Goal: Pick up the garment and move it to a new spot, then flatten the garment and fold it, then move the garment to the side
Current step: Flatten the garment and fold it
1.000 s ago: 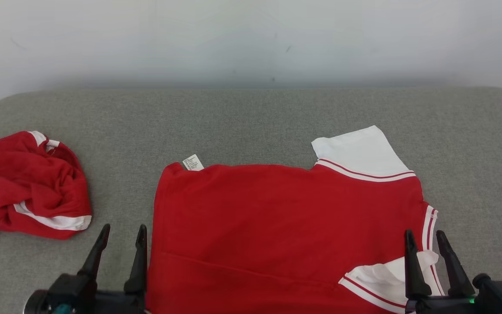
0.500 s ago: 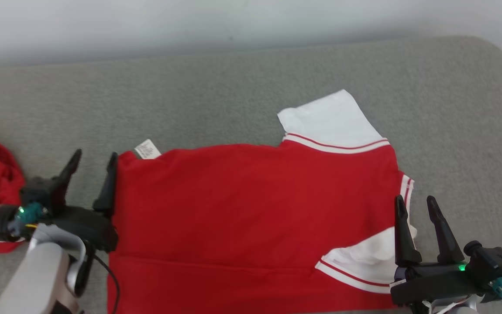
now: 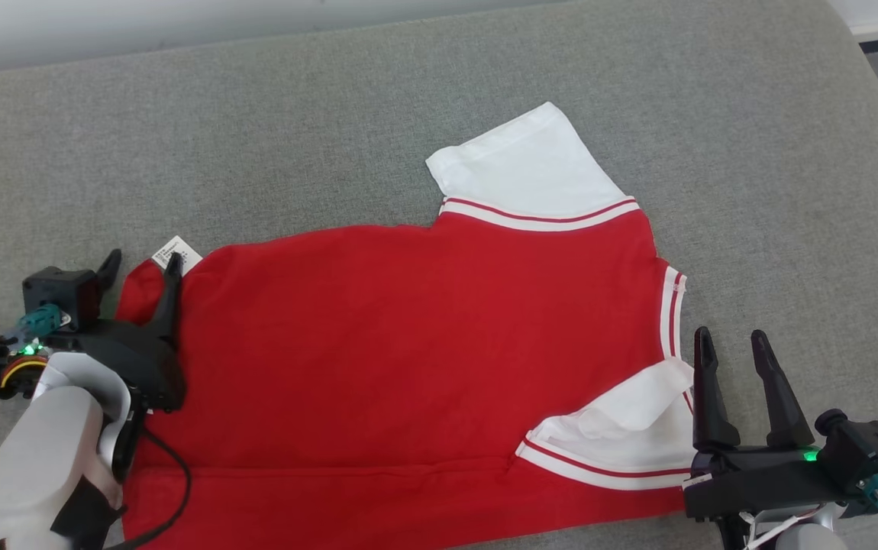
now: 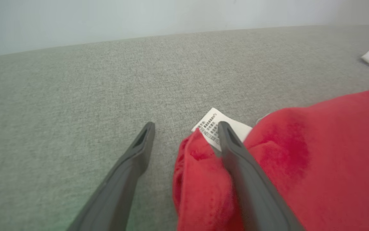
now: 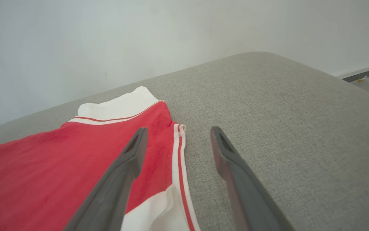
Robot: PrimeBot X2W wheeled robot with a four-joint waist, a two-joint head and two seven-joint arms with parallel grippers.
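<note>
Head view: the left end effector (image 3: 144,258), released, straddles the red shirt (image 3: 408,344) at its care label (image 3: 166,249). The right end effector (image 3: 730,334), released, hovers at its sleeve (image 3: 622,428).

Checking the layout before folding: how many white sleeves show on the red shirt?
2. The far sleeve lies flat beyond the red shirt body; the near sleeve is rumpled, close to the open right gripper. Nothing suggests a hidden one.
</note>
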